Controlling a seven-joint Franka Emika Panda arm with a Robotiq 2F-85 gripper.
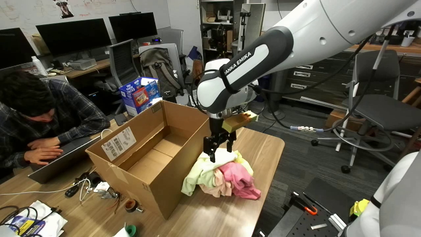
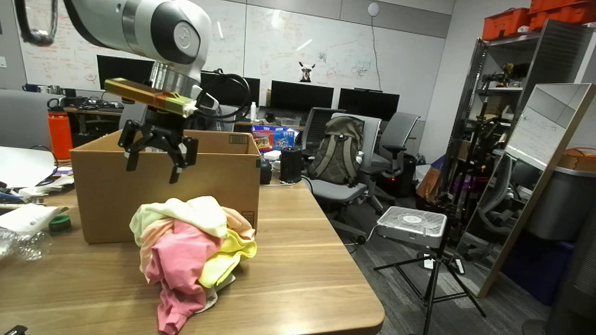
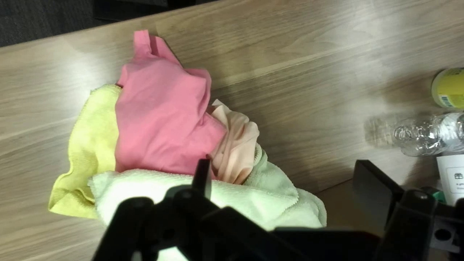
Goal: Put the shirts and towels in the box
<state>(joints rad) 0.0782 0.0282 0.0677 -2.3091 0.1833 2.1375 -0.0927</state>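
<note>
A heap of cloths lies on the table beside the box: a pale green towel [image 1: 202,171] [image 2: 200,214] [image 3: 268,203] on top, a pink shirt [image 1: 240,177] [image 2: 184,251] [image 3: 163,116], a peach cloth [image 1: 218,187] [image 3: 239,145] and a yellow towel [image 2: 226,260] [image 3: 90,145]. The open cardboard box [image 1: 174,177] [image 2: 107,200] shows a bare floor in an exterior view; a brown piece of it shows in the wrist view [image 3: 340,203]. My gripper [image 1: 220,153] [image 2: 153,170] [image 3: 282,166] is open and empty, pointing down above the heap, close to the box wall.
A person [image 1: 42,108] sits at a laptop [image 1: 65,158] beyond the box. A clear plastic bottle [image 3: 427,134] and a yellow container [image 3: 449,88] lie to one side of the heap. Green tape [image 2: 60,223] and cables lie near the box. The table edge [image 1: 273,184] runs past the heap.
</note>
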